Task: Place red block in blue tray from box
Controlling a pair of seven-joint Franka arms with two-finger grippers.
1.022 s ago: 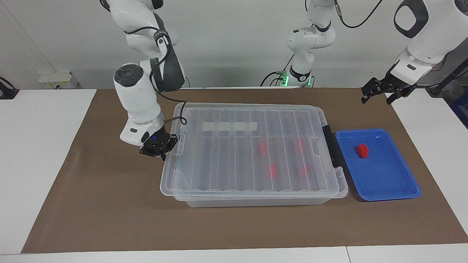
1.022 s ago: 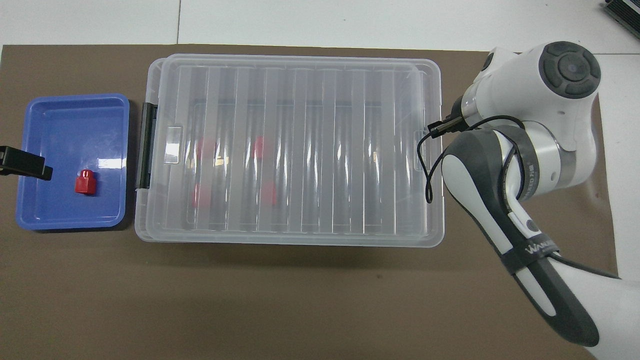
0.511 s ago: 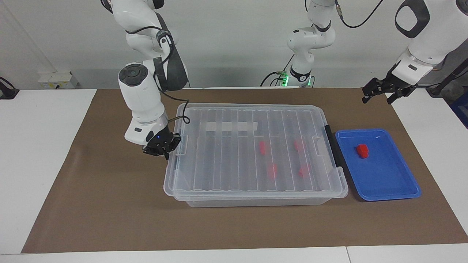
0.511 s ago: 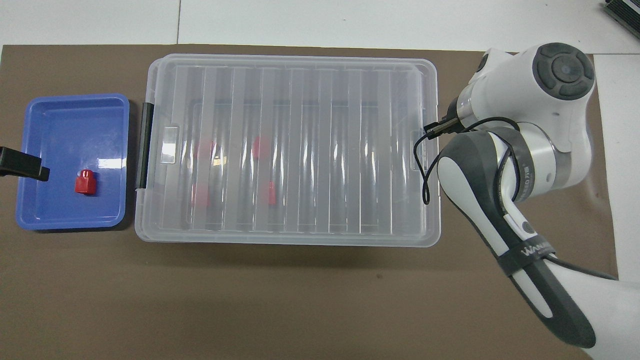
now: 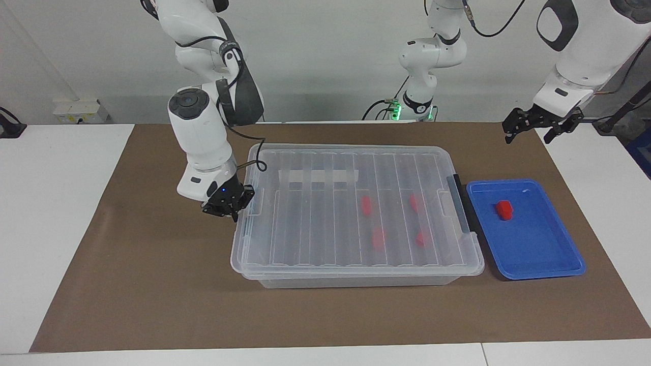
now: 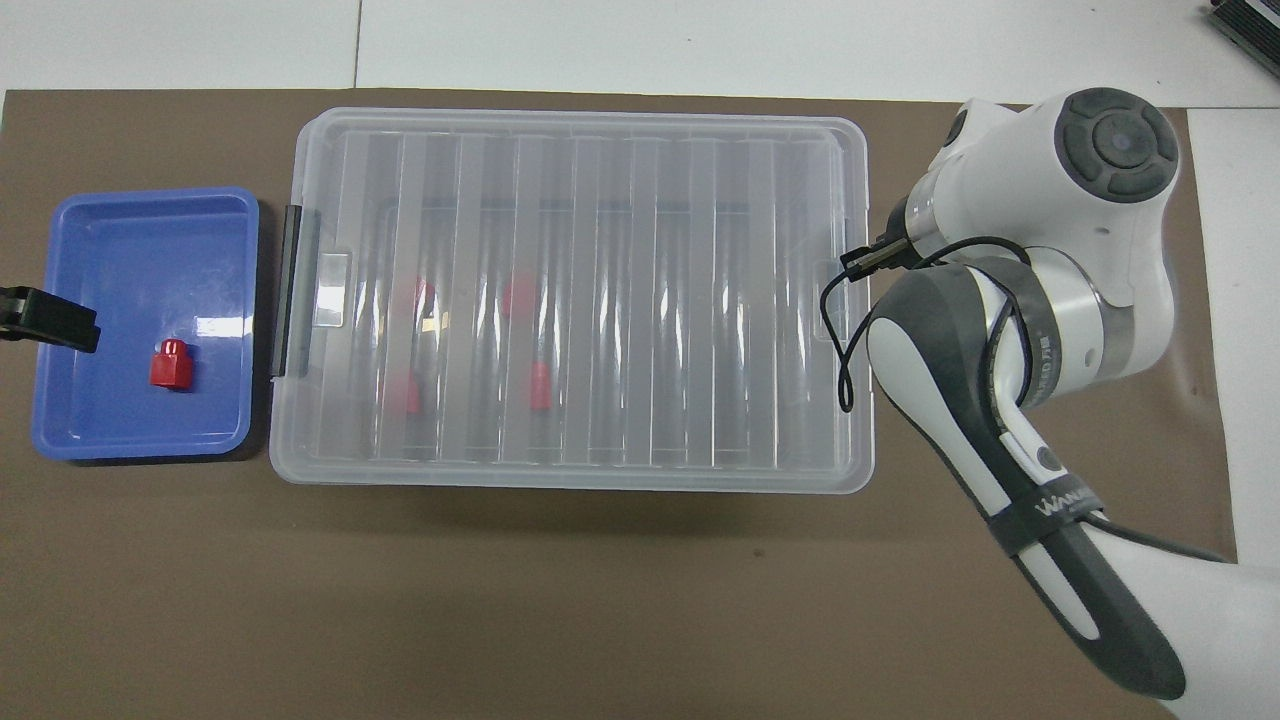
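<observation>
The clear box (image 5: 356,278) stands mid-table with its ribbed lid (image 5: 310,229) on it. Several red blocks show through the lid, one of them toward the tray's end (image 5: 366,204). One red block (image 5: 504,209) lies in the blue tray (image 5: 539,264), which sits beside the box's black handle (image 5: 460,203) at the left arm's end. My right gripper (image 5: 226,204) is at the lid's end tab, shut on it. My left gripper (image 5: 539,129) is open and empty, up in the air by the tray. In the overhead view the tray (image 6: 140,440), its block (image 6: 170,364) and the box (image 6: 600,470) show; the right gripper shows beside its wrist.
A brown mat (image 5: 152,295) covers the table under the box and tray. A white strip (image 5: 318,176) shows through the lid. A third arm's base (image 5: 419,109) stands at the robots' edge of the table.
The right gripper moved toward the left arm's end with the lid, and the lid slid that way over the box. The left gripper stayed almost still.
</observation>
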